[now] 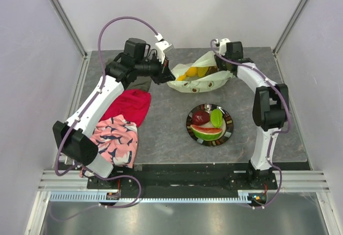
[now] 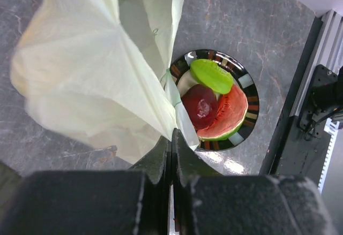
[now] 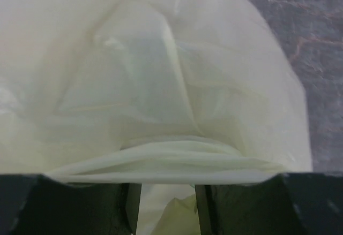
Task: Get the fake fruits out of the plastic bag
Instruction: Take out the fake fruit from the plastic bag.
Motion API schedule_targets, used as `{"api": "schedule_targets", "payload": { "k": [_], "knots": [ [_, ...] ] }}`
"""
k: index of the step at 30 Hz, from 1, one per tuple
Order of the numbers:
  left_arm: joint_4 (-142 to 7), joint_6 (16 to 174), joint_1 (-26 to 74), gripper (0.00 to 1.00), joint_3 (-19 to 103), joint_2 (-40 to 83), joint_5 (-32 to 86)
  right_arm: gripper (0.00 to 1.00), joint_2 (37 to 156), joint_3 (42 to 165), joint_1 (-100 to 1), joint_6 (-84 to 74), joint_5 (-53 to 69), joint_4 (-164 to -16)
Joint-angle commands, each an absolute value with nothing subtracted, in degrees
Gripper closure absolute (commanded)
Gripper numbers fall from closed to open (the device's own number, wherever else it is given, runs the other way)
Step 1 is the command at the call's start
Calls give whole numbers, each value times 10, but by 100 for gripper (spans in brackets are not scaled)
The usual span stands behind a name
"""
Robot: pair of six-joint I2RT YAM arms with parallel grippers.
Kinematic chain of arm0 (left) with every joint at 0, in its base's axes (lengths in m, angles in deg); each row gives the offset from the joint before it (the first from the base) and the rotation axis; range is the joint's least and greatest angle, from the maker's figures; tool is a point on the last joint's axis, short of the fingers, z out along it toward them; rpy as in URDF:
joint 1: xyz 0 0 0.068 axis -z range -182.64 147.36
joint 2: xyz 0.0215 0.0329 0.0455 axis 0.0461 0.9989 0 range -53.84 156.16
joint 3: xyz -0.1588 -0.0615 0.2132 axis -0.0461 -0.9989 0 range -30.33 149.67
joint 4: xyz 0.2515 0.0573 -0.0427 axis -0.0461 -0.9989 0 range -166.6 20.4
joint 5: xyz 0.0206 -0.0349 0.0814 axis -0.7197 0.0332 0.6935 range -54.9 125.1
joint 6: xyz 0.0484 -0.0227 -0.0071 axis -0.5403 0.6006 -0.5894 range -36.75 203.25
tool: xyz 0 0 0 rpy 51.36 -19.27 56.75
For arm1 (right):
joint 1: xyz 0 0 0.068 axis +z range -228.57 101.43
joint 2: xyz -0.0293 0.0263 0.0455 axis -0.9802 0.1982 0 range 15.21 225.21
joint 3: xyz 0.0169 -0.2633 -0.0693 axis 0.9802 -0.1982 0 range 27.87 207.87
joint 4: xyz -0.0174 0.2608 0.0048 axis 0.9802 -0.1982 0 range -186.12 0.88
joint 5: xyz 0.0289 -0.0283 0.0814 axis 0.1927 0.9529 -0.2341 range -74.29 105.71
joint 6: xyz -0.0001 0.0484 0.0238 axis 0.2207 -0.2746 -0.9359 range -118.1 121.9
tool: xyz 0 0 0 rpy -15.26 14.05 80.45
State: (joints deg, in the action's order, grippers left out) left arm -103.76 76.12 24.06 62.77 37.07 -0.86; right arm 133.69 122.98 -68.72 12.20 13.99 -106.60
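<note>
The plastic bag (image 1: 206, 77) lies at the back of the table, with two yellow fake fruits (image 1: 194, 74) showing inside it. My left gripper (image 1: 165, 75) is shut on the bag's left edge; in the left wrist view its jaws (image 2: 172, 141) pinch the pale film (image 2: 91, 69). My right gripper (image 1: 221, 58) is at the bag's far right end. Its fingers (image 3: 131, 208) stand apart, their tips hidden under a fold of bag (image 3: 161, 85). A dark red apple (image 1: 201, 118), a green piece (image 1: 216, 117) and a watermelon slice (image 1: 207, 133) lie on the plate (image 1: 229, 129).
A red cloth (image 1: 131, 105) and a pink patterned cloth (image 1: 115, 138) lie at the left, under my left arm. The dark-rimmed plate (image 2: 252, 93) sits in front of the bag. White walls and frame posts close in the table.
</note>
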Motion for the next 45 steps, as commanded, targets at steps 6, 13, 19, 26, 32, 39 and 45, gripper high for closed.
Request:
{"api": "schedule_targets", "payload": {
  "k": [6, 13, 19, 26, 32, 39, 45],
  "knots": [
    [-1107, 669, 239, 98, 503, 247, 13, 51, 1157, 1086, -629, 209, -42, -1123],
    [-1048, 730, 240, 98, 478, 306, 61, 48, 1230, 1158, -542, 297, -78, -1137],
    [-998, 765, 237, 98, 495, 308, 217, 46, 1300, 1241, -540, 274, -55, -1145],
    [-985, 798, 235, 98, 513, 325, 233, 29, 1366, 1313, -540, 193, -60, -1152],
    [-991, 827, 232, 98, 546, 350, 210, 25, 1426, 1383, -539, 77, -53, -1166],
    [-995, 870, 230, 98, 562, 354, 124, 32, 1477, 1455, -540, 0, -4, -1152],
    [-1006, 858, 231, 98, 555, 344, 106, 37, 1508, 1492, -540, -33, 9, -1138]
  ]
}}
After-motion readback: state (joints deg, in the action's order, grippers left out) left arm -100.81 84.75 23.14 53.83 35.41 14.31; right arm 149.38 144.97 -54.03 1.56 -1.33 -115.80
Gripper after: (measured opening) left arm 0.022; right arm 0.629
